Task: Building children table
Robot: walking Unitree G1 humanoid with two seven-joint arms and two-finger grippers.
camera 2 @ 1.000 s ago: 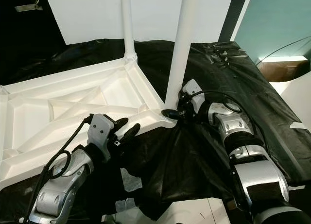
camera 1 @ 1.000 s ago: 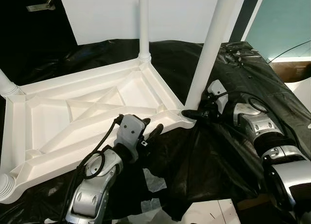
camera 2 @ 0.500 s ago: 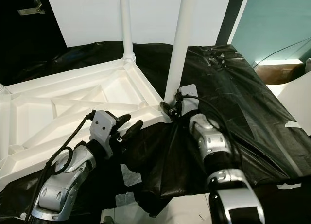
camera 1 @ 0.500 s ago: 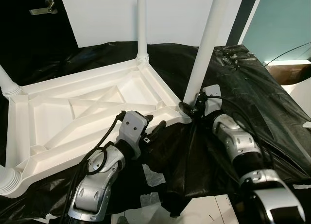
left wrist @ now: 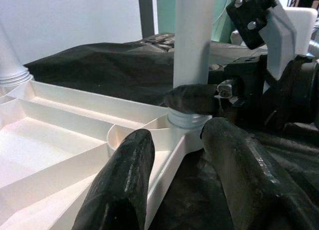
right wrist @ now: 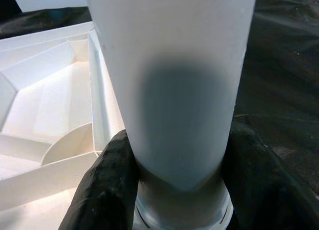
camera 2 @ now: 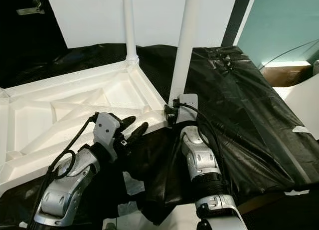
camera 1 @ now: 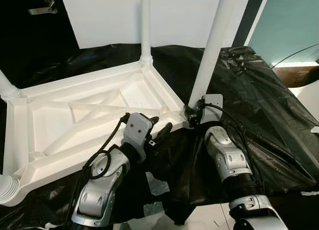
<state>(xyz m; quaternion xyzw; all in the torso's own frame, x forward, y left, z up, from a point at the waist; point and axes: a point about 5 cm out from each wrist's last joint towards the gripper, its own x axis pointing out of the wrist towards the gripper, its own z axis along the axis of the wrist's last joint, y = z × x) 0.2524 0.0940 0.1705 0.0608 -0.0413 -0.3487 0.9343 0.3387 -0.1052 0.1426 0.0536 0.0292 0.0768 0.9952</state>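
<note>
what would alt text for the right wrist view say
Two black fingers clasp the base of a white table leg where it enters a corner socket of the upturned white tabletop, with black sheeting behind.

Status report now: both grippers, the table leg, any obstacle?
Right gripper shut on white leg at its base. Left gripper open, straddling tabletop edge near that corner. Black sheet underneath, nothing blocking.

White tabletop (camera 1: 84, 115) upside down, white legs (camera 1: 212, 45) upright
</note>
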